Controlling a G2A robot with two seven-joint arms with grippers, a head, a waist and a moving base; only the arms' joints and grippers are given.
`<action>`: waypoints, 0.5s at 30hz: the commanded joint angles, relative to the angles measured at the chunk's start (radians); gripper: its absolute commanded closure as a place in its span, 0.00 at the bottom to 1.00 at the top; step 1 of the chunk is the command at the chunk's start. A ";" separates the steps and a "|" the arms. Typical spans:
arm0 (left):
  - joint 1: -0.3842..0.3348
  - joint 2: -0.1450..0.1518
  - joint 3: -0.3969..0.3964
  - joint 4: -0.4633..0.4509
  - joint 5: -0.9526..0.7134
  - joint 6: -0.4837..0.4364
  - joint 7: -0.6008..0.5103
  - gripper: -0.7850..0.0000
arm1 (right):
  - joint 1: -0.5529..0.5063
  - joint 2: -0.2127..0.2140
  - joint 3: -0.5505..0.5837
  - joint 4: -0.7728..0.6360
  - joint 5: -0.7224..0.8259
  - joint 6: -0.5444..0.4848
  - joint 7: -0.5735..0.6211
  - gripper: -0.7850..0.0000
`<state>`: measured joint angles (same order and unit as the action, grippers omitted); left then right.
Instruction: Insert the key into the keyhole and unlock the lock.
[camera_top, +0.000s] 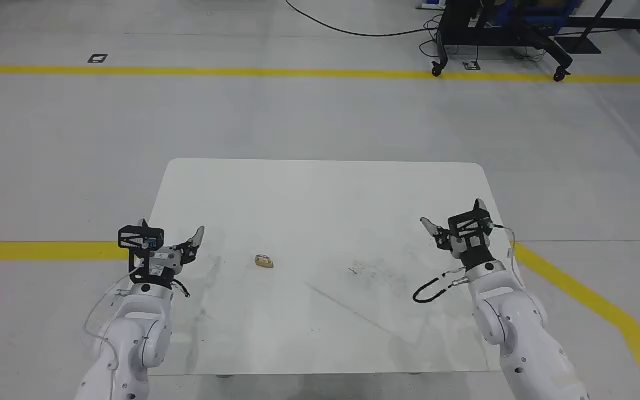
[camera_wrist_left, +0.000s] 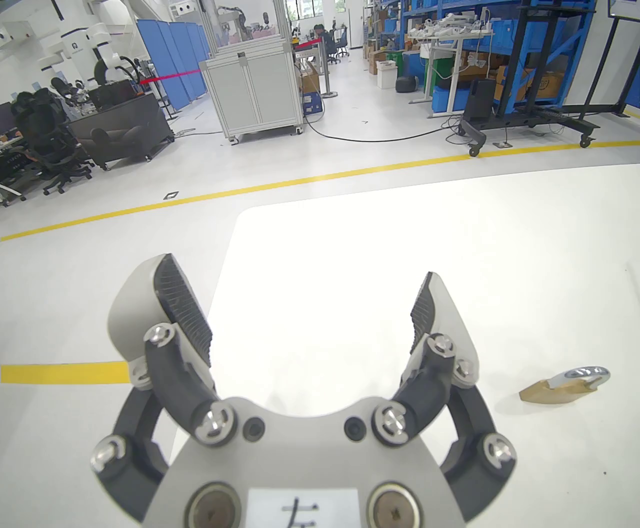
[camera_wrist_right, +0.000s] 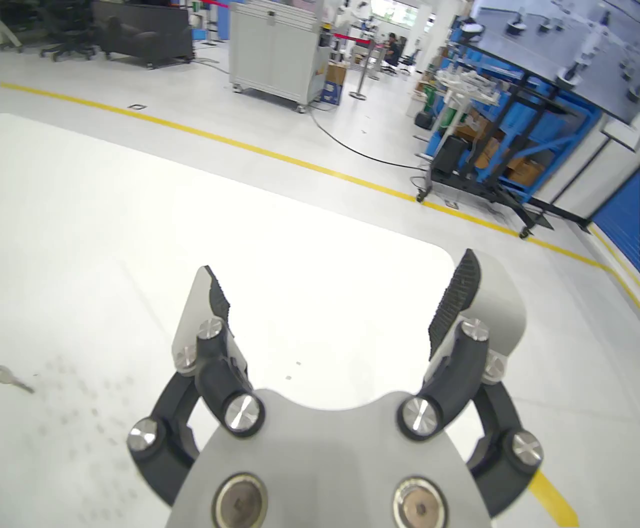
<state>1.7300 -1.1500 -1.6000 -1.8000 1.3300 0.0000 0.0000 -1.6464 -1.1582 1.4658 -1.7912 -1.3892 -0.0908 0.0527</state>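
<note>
A small brass padlock (camera_top: 264, 262) with a silver shackle lies flat on the white table (camera_top: 330, 200), left of its middle; the left wrist view shows the padlock (camera_wrist_left: 560, 386) off to one side of the gripper. A thin silver key (camera_top: 354, 269) lies near the middle of the table, and the key (camera_wrist_right: 15, 380) reaches the edge of the right wrist view. My left gripper (camera_top: 172, 240) hangs open over the table's left edge, holding nothing. My right gripper (camera_top: 454, 222) stands open near the right edge, also holding nothing.
Faint scuff marks (camera_top: 385, 268) spread over the table beside the key. A black cable (camera_top: 432, 290) loops from the right arm over the table. Yellow floor lines (camera_top: 300, 71) run beyond the table, with a wheeled rack (camera_top: 500, 30) at the far right.
</note>
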 joint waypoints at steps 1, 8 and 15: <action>0.000 0.000 0.000 0.000 0.000 0.000 0.000 0.00 | 0.048 -0.004 -0.058 0.023 0.015 -0.069 0.023 0.00; 0.000 0.000 0.000 0.000 0.000 0.000 0.000 0.00 | 0.103 -0.011 -0.115 0.054 0.041 -0.127 0.035 0.00; 0.000 0.000 0.000 0.000 0.000 0.000 0.000 0.00 | 0.097 -0.011 -0.144 0.052 0.096 -0.243 0.027 0.00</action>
<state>1.7300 -1.1500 -1.6000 -1.8000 1.3300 0.0000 0.0000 -1.5464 -1.1689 1.3424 -1.7379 -1.3397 -0.2262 0.0861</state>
